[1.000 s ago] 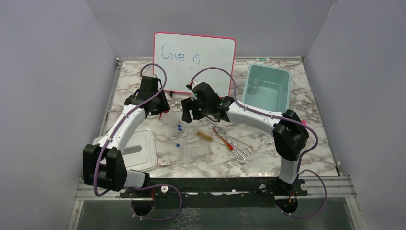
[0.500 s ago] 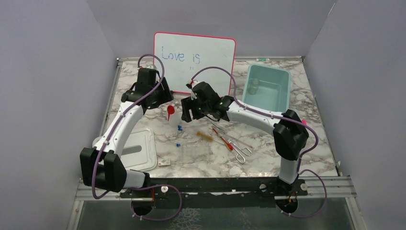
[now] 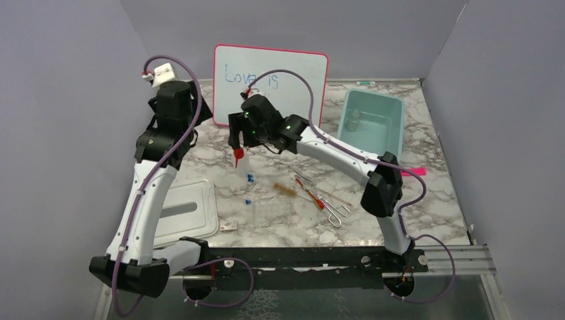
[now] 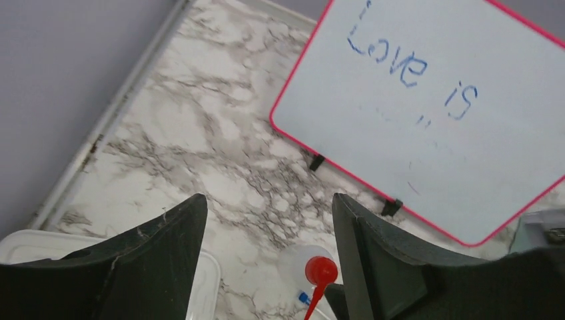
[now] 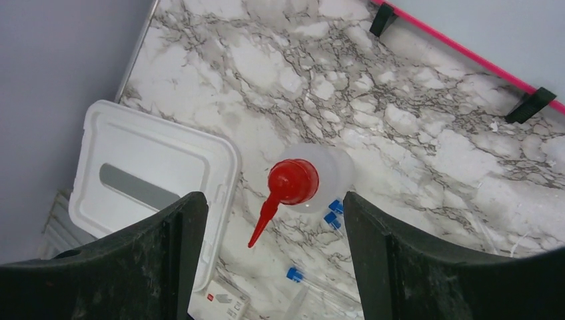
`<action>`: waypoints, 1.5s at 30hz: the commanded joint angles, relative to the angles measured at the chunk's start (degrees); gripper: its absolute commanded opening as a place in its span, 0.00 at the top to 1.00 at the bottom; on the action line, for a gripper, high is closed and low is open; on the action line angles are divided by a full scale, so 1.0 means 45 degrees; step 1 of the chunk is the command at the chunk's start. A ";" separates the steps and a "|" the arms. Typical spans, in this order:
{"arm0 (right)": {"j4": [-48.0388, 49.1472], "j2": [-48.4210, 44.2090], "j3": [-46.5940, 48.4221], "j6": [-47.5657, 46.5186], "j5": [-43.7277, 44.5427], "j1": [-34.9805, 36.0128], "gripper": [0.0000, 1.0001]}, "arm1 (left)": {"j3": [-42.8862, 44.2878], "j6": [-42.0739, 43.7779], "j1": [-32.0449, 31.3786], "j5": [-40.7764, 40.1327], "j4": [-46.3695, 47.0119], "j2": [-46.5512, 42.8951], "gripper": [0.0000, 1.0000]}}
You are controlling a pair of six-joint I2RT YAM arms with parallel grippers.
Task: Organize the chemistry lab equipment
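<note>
Two pincers are standing released, neither gripping anything. Overhead, the right pincer (image 5: 273, 197) is hovering above the bottle (image 5: 330, 172), with its fingers spread either side of the red nozzle and apart from it. That bottle is standing upright on the worktop (image 3: 426, 200), in front of the whiteboard (image 3: 270, 83) and just beside the tubes (image 5: 331, 217). Meanwhile the left pincer (image 4: 268, 200) is hanging high near the whiteboard's left edge. Lying mid-worktop are the tongs (image 3: 338, 212), tools (image 3: 313, 195) and rack (image 3: 272, 212). One beaker (image 3: 354, 120) is sitting inside the bin (image 3: 398, 133).
</note>
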 commanded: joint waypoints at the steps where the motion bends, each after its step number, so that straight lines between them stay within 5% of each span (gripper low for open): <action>1: -0.2158 0.1812 0.1693 0.0684 0.1923 0.0687 0.21 | 0.0506 0.0130 0.0091 -0.3359 -0.0412 -0.1287 0.26; 11: -0.3157 0.4554 0.4692 0.0259 0.2207 0.1027 0.21 | -0.0316 0.0413 0.0091 -0.2891 -0.0316 -0.2119 0.21; 16: -0.3178 0.4889 0.4484 0.0279 0.2590 0.1043 0.23 | -0.0471 0.0509 0.0083 -0.2524 -0.0327 -0.2055 0.21; 27: -0.1867 0.4513 0.4405 -0.0666 0.2134 0.1048 0.52 | -0.0414 0.0579 0.0086 -0.2163 -0.0313 -0.1785 0.21; 36: -0.0709 0.1613 0.3496 -0.1859 0.1921 0.0663 0.54 | 0.0117 0.0529 0.0078 -0.1219 -0.0306 -0.1715 0.20; 45: -0.0551 -0.2627 0.0813 -0.2159 0.1906 -0.1957 0.55 | -0.0018 0.1071 0.0089 0.1818 0.0785 -0.1793 0.20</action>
